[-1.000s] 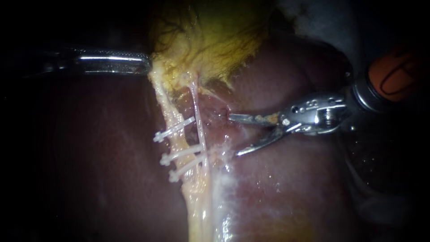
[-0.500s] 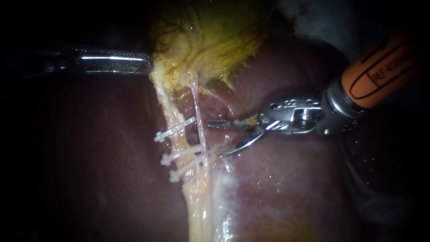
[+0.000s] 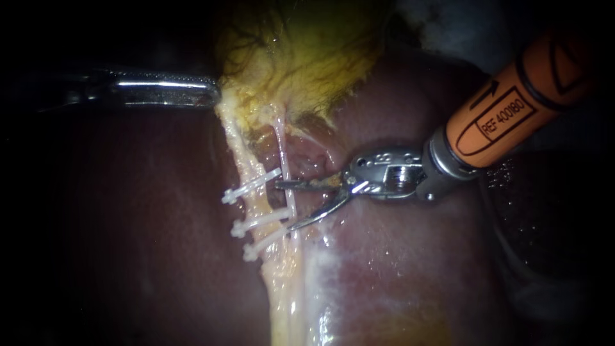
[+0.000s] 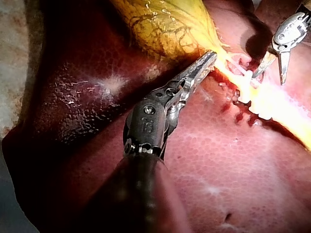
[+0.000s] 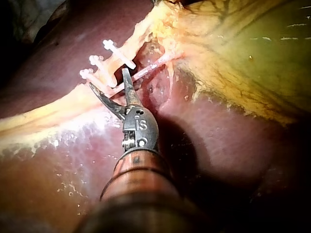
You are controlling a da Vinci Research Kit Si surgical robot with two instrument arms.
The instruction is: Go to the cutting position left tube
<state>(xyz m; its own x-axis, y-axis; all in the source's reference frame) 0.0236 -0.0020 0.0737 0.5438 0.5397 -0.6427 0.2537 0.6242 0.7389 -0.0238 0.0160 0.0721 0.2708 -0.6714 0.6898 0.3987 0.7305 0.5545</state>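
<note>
Two tubes run down from the yellow gallbladder (image 3: pixel 301 57) over the liver (image 3: pixel 397 256). The left tube (image 3: pixel 251 168) is thick and yellowish, the right one (image 3: pixel 284 154) thin and pale. Three white clips (image 3: pixel 255 220) cross them. My right instrument (image 3: pixel 284 205), on an orange shaft, holds its blades open around the thin tube, between the upper clip (image 3: pixel 246 186) and the middle one. Its upper blade tip reaches the edge of the left tube. The right wrist view shows the same open blades (image 5: pixel 108 77) beside the clips (image 5: pixel 99 65). My left instrument (image 3: pixel 211 96) is shut on the gallbladder's lower edge (image 4: pixel 214 56).
Dark red liver (image 4: pixel 233 160) surrounds the tubes on both sides. A pale, wet band of tissue (image 3: pixel 288 301) continues from the tubes toward the near edge. The right instrument's blades (image 4: pixel 268 80) also appear beyond the left instrument's jaws in the left wrist view.
My right instrument has moved left across the liver with its blades open and now straddles the thin tube at the clips. The left instrument and the tubes have stayed put.
</note>
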